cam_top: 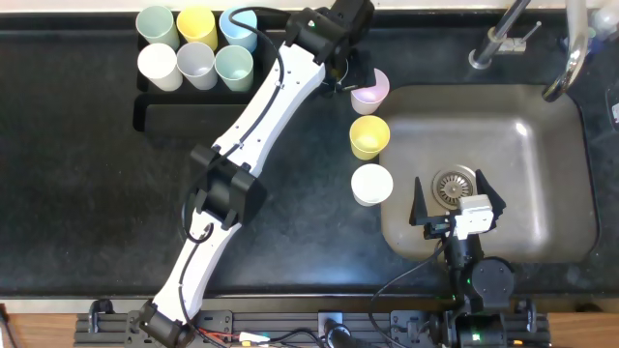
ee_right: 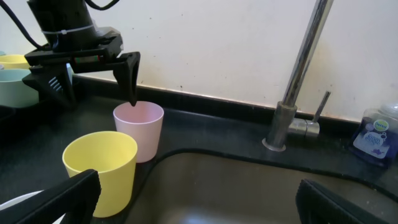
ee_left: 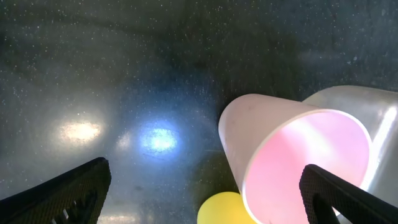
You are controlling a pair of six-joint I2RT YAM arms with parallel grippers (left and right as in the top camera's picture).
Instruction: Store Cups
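The left gripper [ee_right: 96, 90] hangs with its fingers spread wide above the pink cup [ee_right: 139, 129], one fingertip just at the rim, apparently lined up to pinch the cup's wall. Seen from above, that cup stands upright on the counter [cam_top: 77, 193] beside the sink [cam_top: 542, 126], with the yellow cup [cam_top: 368, 136] at its 6 o'clock, the white cup [cam_top: 371, 184] beyond, and the rack [cam_top: 145, 108] of stored cups toward 9 o'clock. The right gripper [cam_top: 456, 205], also open, sits over the sink, probably parked clear.

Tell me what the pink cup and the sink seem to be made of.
The pink cup looks like matte plastic: light glows through its thin wall. The sink looks like brushed stainless steel: grey, softly reflective.
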